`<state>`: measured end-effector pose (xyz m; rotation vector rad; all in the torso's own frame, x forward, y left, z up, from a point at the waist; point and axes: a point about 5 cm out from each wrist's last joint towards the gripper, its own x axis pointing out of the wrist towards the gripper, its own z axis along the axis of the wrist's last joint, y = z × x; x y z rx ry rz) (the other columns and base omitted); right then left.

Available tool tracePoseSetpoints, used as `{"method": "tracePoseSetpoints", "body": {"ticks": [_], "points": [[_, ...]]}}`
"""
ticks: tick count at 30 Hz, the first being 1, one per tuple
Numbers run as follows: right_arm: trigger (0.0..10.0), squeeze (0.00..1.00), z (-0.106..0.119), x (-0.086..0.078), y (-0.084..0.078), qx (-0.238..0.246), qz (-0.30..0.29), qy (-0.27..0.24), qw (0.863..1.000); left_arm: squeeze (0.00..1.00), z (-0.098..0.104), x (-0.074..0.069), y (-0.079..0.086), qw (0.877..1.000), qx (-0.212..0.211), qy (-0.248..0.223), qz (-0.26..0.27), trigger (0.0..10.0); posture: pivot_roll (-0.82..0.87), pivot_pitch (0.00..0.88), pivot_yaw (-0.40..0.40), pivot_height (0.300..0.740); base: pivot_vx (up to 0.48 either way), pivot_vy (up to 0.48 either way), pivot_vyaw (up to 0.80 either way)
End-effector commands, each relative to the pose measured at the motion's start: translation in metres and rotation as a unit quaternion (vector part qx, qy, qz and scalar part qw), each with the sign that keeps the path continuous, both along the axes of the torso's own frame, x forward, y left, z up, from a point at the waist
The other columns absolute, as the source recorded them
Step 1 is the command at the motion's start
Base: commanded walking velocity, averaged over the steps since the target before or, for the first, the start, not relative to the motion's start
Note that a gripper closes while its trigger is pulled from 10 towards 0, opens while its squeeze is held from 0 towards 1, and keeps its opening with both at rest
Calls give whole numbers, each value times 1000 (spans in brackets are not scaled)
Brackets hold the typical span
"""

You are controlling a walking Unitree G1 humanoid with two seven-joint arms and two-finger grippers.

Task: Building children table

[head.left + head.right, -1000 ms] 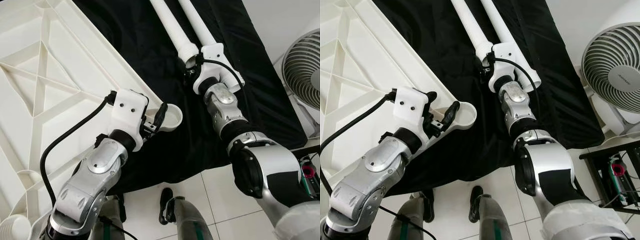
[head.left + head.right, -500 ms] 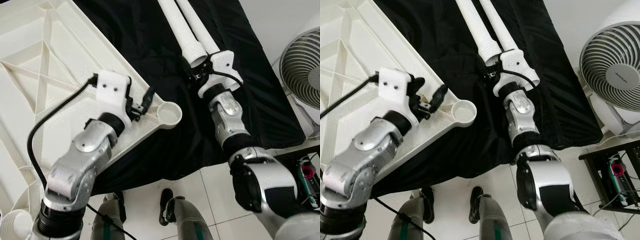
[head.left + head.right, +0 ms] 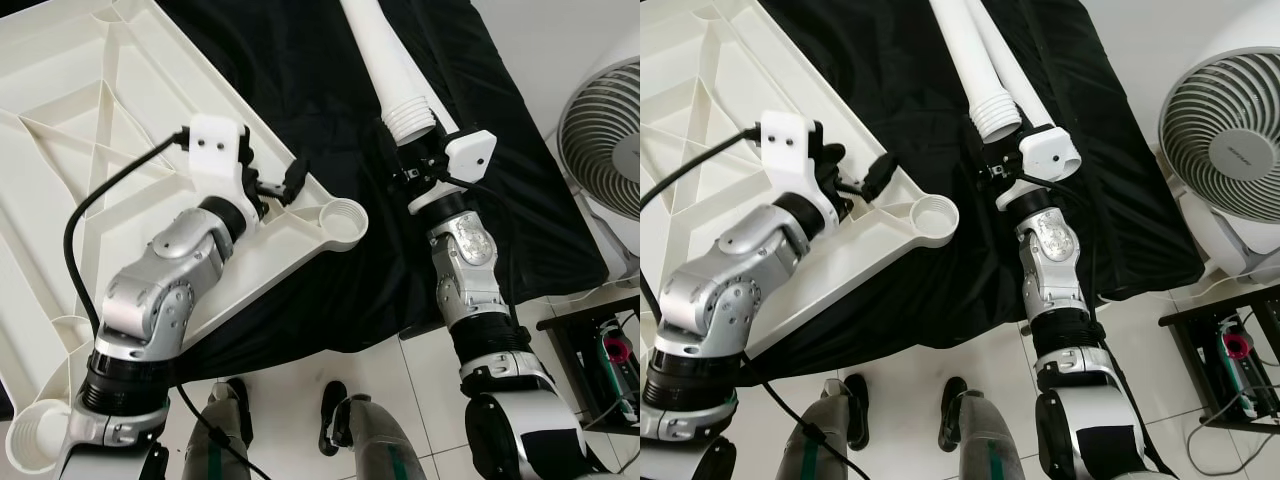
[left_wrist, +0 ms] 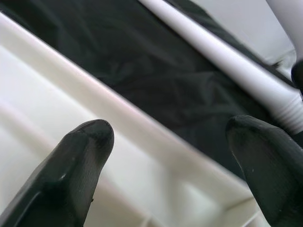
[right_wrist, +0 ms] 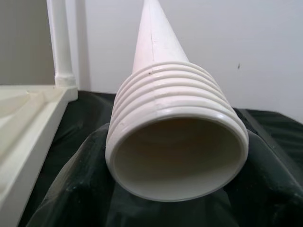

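Legs of the robot (image 3: 355,440) stand on the tiled floor (image 3: 420,385) at the near edge of a black cloth (image 3: 300,90) that covers the surface. Upside down on that cloth lies the white tabletop (image 3: 90,150), ribbed underside up, with a round leg socket (image 3: 340,215) at its near corner. The left gripper (image 3: 275,187) now sits over the tabletop's edge rail just behind that socket; a second ago it was right at the socket, almost touching its rim, so it has drawn back along the rail and its arm has swung up and to the left. Its fingers (image 4: 87,137) are spread wide, one over the white underside and the other over the black cloth, with nothing between them.

Farther out, the right gripper (image 3: 995,150) holds a white table leg (image 3: 385,65) at its threaded end (image 5: 177,101), the ridged open mouth of the tube facing the wrist camera, with the dark fingers closed around it from below. Compared with the earlier frames, this arm has drawn back and risen and the leg's threaded end has lifted off the cloth and tilted up, crossing above the second leg (image 3: 1015,75), which lies on the cloth beside it. A standing fan (image 3: 1230,150) is on the floor to the right, beyond the cloth's edge, and a dark rack (image 3: 600,350) stands near it.
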<state>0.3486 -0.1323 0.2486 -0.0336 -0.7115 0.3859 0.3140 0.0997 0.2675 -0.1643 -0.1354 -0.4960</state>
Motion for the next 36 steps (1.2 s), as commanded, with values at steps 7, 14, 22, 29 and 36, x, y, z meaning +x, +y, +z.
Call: {"method": "tracePoseSetpoints", "body": {"ticks": [7, 14, 22, 29, 36], "points": [[10000, 0, 1, -21, 2, 2, 7, -6, 1000, 0, 31, 5, -21, 969, -95, -4, -229, 10000, 119, 205, -62, 740, 0, 0, 0], [10000, 0, -3, -29, 8, -12, 24, 5, 1000, 0, 47, 8, -23, 953, -150, 5, -262, 10000, 116, 197, -57, 740, 0, 0, 0], [10000, 0, -6, -32, 21, -36, 57, 20, 998, 0, 67, 3, -31, 928, -196, 11, -316, 10000, 123, 194, -54, 740, 0, 0, 0], [10000, 0, 0, -30, 36, -47, 82, 13, 995, 0, 73, 1, -43, 920, -195, 13, -339, 10000, 120, 182, -54, 740, 0, 0, 0], [10000, 0, 4, -29, 40, -48, 89, 7, 995, 0, 70, 3, -46, 921, -192, 18, -339, 10000, 115, 166, -52, 740, 0, 0, 0]]}}
